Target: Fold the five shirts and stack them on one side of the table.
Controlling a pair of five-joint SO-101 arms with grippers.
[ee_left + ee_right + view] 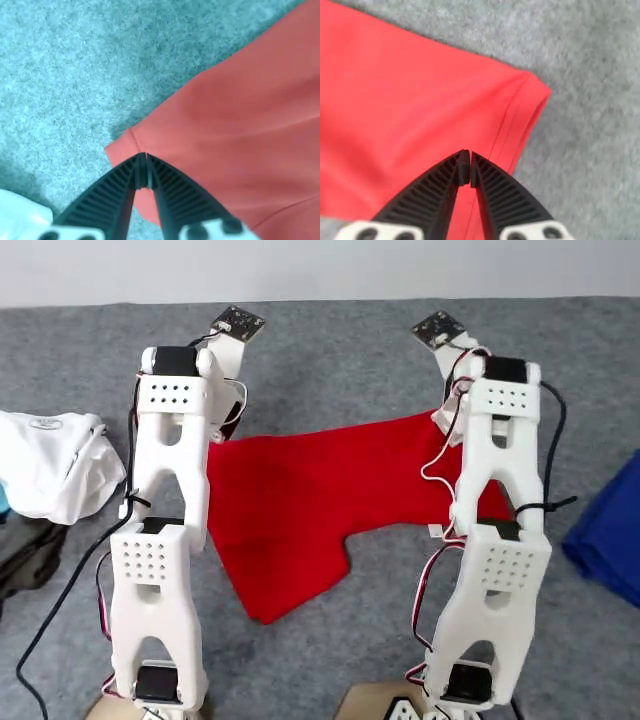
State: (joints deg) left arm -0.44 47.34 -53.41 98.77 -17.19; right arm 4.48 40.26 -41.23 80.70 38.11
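Grey table (pixel 330 340) bears the red shirt (pixel 300 500), spread flat between the arms. Left gripper (pixel 143 172) and right gripper (pixel 470 167) each hover empty near a corner, tips pressed together. We judge folding barely begun: white shirt (pixel 50 465) and blue shirt (pixel 610 530) wait aside, unstacked.

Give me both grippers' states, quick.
Left gripper: closed, empty, above the shirt near a corner.
Right gripper: closed, empty, above the shirt near its hem.
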